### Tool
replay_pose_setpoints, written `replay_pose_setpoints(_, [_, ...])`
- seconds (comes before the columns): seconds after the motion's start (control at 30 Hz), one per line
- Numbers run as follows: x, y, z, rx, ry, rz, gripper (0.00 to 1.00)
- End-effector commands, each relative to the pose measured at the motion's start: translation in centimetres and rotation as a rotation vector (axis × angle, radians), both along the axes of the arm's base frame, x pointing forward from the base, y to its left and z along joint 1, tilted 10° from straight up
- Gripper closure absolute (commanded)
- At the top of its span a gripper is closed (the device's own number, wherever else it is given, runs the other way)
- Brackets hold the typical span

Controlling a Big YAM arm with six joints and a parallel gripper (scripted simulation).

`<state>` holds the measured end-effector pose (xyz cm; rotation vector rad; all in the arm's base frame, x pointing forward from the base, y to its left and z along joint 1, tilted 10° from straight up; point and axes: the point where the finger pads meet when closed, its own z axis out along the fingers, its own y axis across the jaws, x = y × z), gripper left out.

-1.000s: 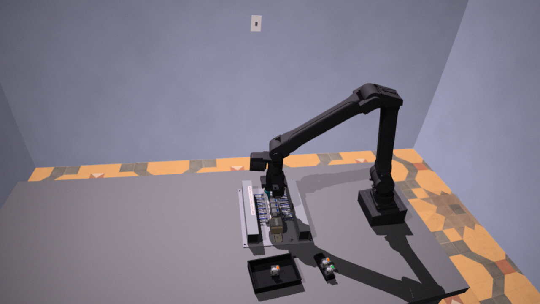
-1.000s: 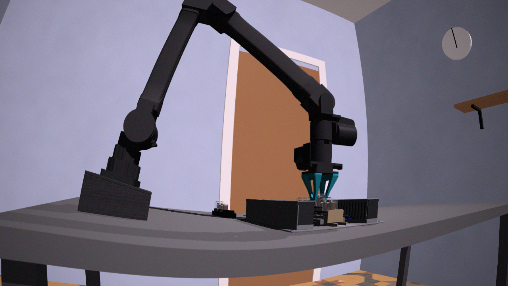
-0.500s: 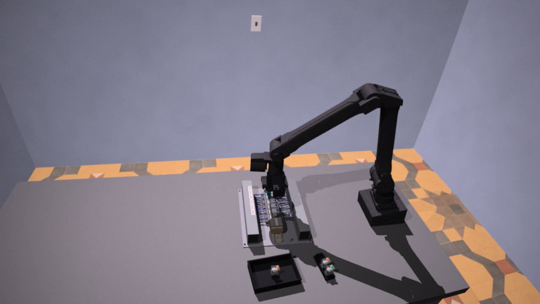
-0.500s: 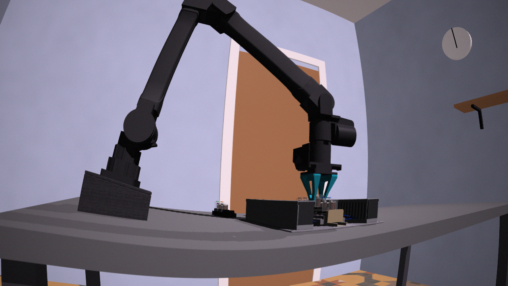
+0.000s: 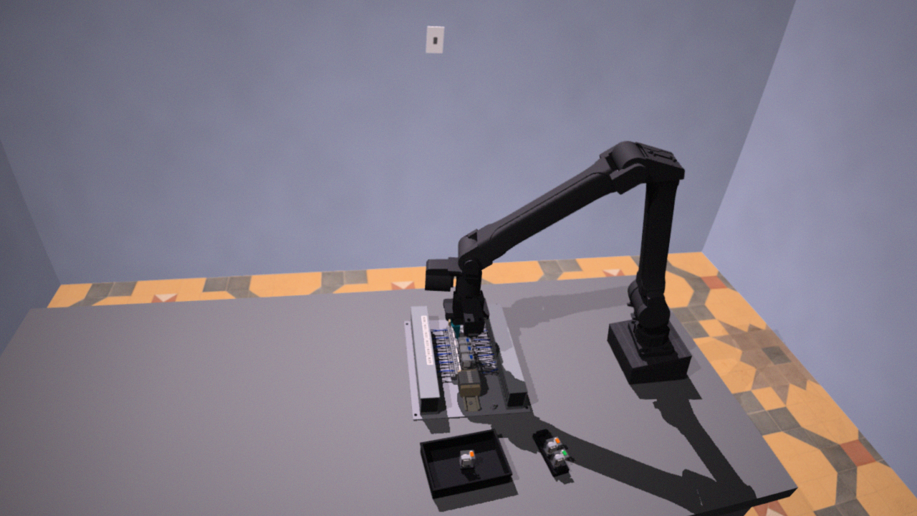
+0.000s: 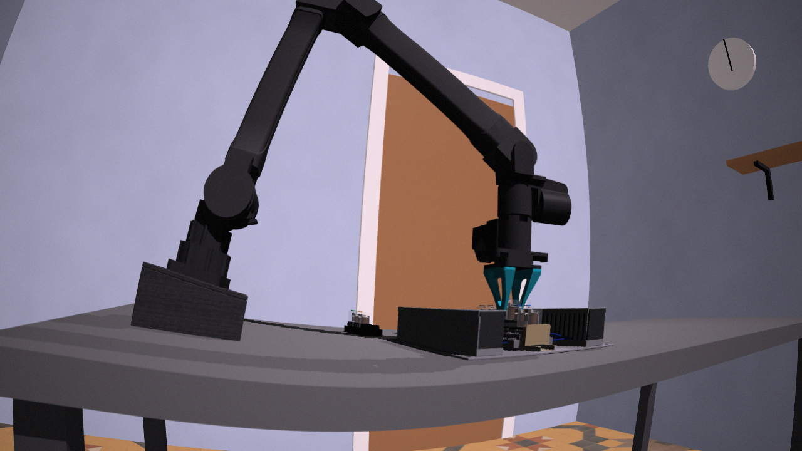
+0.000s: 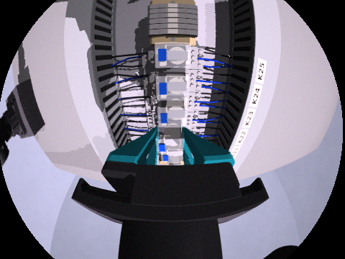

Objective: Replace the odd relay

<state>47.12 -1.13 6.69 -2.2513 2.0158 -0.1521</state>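
Relay (image 7: 172,142) with blue button is clamped in the end effector (image 5: 464,332) (image 6: 511,306) (image 7: 169,130) — its blades hidden.

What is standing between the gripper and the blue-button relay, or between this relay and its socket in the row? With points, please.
Nothing visible stands between the gripper (image 5: 464,332) (image 6: 512,306) (image 7: 170,131) and the relay (image 7: 172,142): it is shut on it. Below the relay, the socket is hidden, so I cannot tell there.

K21–K25 on the duct's label strip (image 5: 427,340) (image 7: 253,109)
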Motion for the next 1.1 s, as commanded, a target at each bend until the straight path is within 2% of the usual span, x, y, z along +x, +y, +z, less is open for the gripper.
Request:
replay_pose_setpoints(0.0, [2.4, -0.4, 3.4, 0.0, -0.094, 0.0, 1.0])
replay_pose_setpoints(0.67, [2.6, -0.6, 3.4, 0.0, -0.078, 0.0, 1.0])
replay_pose_setpoints(1.07, [1.3, -0.6, 2.0, 0.002, -0.038, -0.003, 1.0])
